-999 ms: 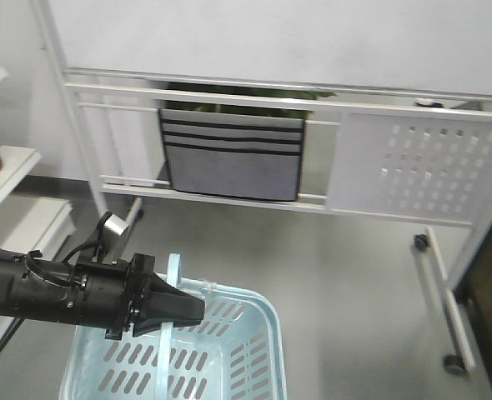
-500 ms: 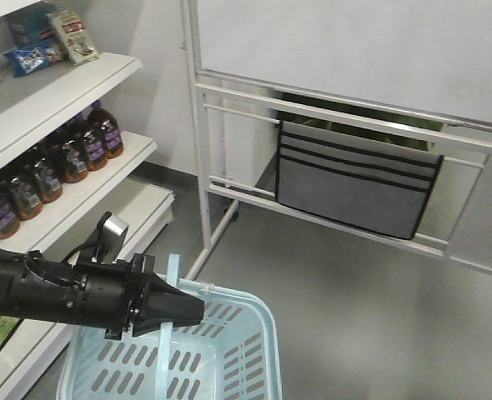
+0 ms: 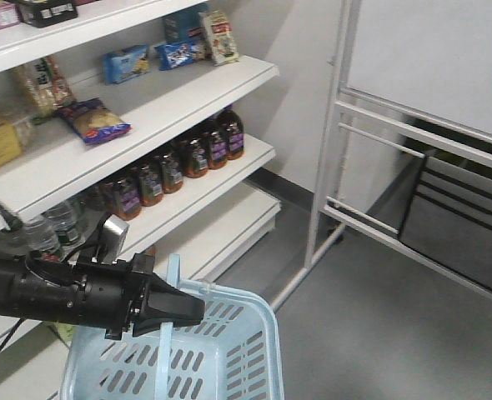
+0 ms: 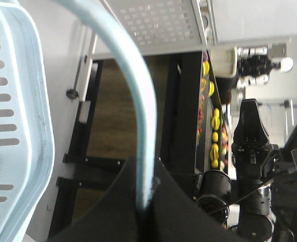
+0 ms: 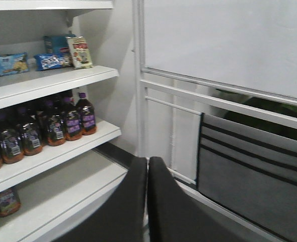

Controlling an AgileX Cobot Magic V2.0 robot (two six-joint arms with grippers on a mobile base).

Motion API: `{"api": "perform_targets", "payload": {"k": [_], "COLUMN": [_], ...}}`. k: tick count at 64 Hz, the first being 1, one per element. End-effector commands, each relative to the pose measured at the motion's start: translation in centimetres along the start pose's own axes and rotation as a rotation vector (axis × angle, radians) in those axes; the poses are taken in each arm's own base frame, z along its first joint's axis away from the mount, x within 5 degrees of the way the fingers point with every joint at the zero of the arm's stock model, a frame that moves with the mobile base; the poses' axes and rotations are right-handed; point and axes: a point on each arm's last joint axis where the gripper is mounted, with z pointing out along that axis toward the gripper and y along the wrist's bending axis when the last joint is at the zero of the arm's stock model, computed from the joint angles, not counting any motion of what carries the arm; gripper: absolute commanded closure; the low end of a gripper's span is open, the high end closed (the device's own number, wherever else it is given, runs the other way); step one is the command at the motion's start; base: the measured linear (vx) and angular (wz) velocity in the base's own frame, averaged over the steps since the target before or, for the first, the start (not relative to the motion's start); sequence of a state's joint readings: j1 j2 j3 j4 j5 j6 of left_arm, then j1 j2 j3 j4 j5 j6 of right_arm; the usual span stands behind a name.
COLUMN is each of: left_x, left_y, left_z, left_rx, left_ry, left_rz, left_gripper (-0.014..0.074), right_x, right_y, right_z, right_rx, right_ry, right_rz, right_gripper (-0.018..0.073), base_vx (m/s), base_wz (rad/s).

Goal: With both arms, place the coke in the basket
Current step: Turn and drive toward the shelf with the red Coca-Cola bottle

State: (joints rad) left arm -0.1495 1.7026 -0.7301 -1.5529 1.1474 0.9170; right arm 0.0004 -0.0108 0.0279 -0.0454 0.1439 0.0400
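The light blue basket (image 3: pixel 258 321) hangs at the bottom left of the front view. My left gripper (image 3: pixel 194 310) is shut on its thin blue strap handle (image 3: pixel 164 333). In the left wrist view the handle (image 4: pixel 133 75) runs down between the closed black jaws of the left gripper (image 4: pixel 144 176), with the basket's slotted wall (image 4: pixel 17 126) at the left. My right gripper (image 5: pixel 147 164) is shut and empty, pointing toward the shelves. The right arm (image 4: pixel 251 146) shows at the right of the left wrist view. The coke is out of view.
White store shelves (image 3: pixel 171 100) at the left hold dark brown bottles (image 3: pixel 188 158) and snack packs (image 3: pixel 96 121); the bottles also show in the right wrist view (image 5: pixel 63 123). A white board stand (image 3: pixel 329 142) with a grey pocket organiser (image 5: pixel 254 171) is at the right. Grey floor (image 3: pixel 379 317) lies between.
The whole view has swung left: the board stand slid to the right and the shelves came into view. The left gripper stays shut on the basket handle.
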Motion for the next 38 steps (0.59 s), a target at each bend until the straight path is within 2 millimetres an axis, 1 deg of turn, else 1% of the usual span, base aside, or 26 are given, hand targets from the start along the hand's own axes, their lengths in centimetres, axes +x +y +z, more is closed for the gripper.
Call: {"api": "perform_targets", "payload": {"k": [1,38], "left_x": [0.02,0.02], "left_y": [-2.47,-2.47], "left_z": [-0.51,-0.51], "left_rx": [0.119,0.119], "left_ry": [-0.009,-0.009], "left_rz": [0.044,0.044], "left_gripper": [0.0603,0.0603], "right_x": [-0.41,-0.41], "right_y": [0.02,0.02], "right_z": [-0.09,-0.09], "right_rx": [-0.001,-0.001], "right_ry": [-0.084,-0.084], "right_rz": [-0.014,-0.014], "right_gripper": [0.0568,0.0568], "base_vx": [0.15,0.13], "base_wz": [0.59,0.53]}}
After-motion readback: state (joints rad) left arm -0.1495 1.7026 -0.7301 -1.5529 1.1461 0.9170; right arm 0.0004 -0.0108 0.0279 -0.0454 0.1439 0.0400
